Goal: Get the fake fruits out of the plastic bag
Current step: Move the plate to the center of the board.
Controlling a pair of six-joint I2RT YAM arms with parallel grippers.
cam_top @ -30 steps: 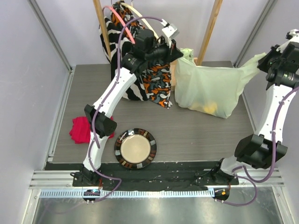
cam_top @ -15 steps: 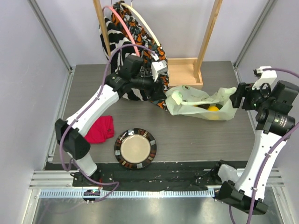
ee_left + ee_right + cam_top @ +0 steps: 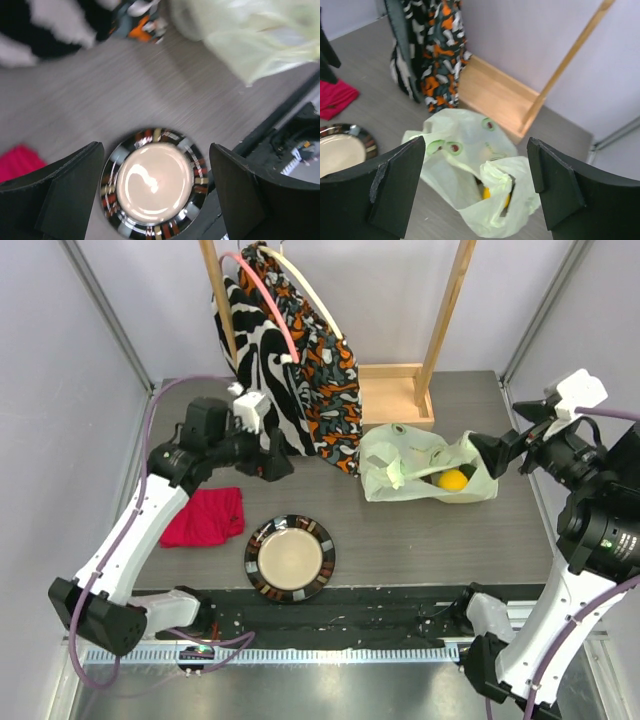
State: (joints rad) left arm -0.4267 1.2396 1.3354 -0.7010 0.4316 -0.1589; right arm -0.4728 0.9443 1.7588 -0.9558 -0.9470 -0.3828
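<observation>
The plastic bag (image 3: 415,462) lies slumped on the counter (image 3: 420,530), right of centre, mouth and loop handles crumpled on top. Through a gap in its folds a yellow fake fruit (image 3: 452,479) shows, with something dark pressed against it (what it is cannot be told). The right wrist view finds the same yellow (image 3: 486,193) deep among the pale green folds (image 3: 460,175).

At 3 o'clock from the bag, just beside its edge, the right end effector (image 3: 490,454) hangs with jaws spread wide and nothing between them (image 3: 475,142). At 12 o'clock stands a low wooden tray (image 3: 395,395), just beside the bag. At 10 o'clock hang the zebra and orange patterned cloths.

Well apart at 9 o'clock, the left end effector (image 3: 276,462) is likewise wide open and empty, its jaws framing (image 3: 154,148) a striped-rim plate (image 3: 196,170). That plate (image 3: 252,558) sits at 7 o'clock from the bag; a red cloth (image 3: 205,515) lies at the plate's 10 o'clock.
</observation>
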